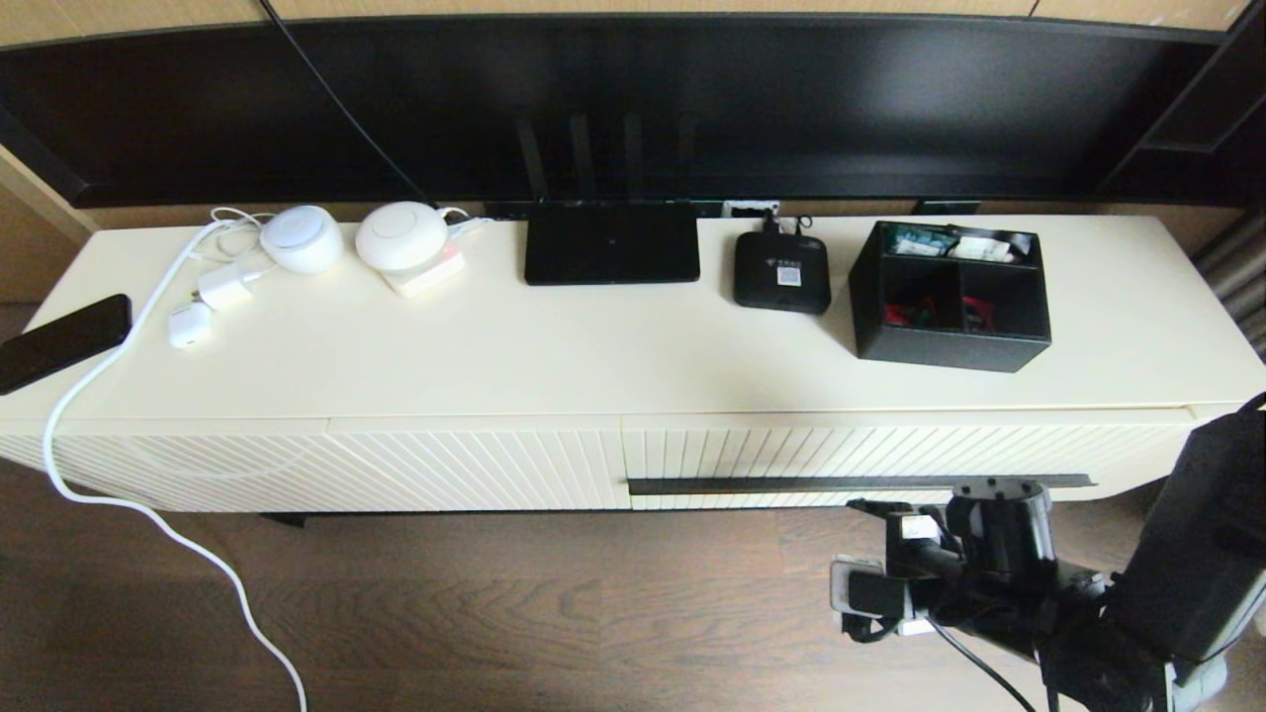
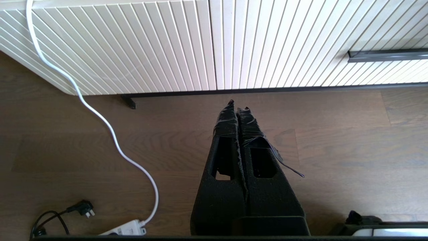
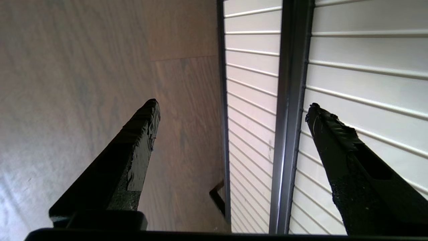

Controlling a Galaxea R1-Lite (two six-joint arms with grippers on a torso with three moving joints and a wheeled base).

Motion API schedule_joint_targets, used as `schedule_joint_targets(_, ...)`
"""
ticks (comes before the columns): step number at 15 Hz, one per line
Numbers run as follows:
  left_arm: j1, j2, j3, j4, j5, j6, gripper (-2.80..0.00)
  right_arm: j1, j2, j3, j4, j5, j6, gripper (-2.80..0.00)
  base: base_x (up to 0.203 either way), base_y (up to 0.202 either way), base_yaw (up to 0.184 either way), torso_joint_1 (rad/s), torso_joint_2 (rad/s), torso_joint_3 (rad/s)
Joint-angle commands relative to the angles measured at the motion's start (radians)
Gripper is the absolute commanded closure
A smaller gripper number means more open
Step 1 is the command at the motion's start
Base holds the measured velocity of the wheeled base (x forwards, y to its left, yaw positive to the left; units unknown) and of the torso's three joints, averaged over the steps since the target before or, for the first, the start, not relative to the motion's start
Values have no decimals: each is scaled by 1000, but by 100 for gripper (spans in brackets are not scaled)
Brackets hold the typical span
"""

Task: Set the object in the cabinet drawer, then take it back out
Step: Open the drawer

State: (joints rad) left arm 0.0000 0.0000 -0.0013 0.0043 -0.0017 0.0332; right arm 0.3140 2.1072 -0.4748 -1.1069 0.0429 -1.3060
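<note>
The black organizer box [image 1: 949, 297] stands on the cabinet top at the right, with red and white-teal packets showing in its compartments. Below it the cream drawer [image 1: 890, 447] with the vertically ribbed front is shut. Its dark bar handle [image 1: 860, 484] runs along the lower part of the front. My right gripper [image 3: 233, 103] is open just in front of the handle [image 3: 289, 100], which lies between the spread fingers and touches neither. The right arm [image 1: 999, 564] hangs below the drawer's right half. My left gripper [image 2: 238, 105] is shut and empty, low over the floor before the cabinet.
On the cabinet top lie a flat black router [image 1: 611, 242], a small black set-top box [image 1: 781, 272], two white round devices [image 1: 302, 237], chargers and a phone [image 1: 59, 341]. A white cable [image 1: 148, 514] trails to a power strip [image 2: 125, 229]. A diagonal-ribbed panel [image 1: 396, 465] adjoins the drawer.
</note>
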Motion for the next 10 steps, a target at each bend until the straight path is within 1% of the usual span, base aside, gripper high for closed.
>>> schedule_joint_targets(1,0,2,0,0,0,1,0,-15,47,-21,-22,8,-7,-280,0,0,0,0,0,0)
schedule_joint_targets(4,0,2,0,0,0,1,0,-28,94,-55,-65,32,-6,-280,0,0,0,0,0,0)
schedule_joint_targets(10,0,2,1,-1,0,1,0,-48,148,-119,-77,38,-7,-280,0,0,0,0,0,0)
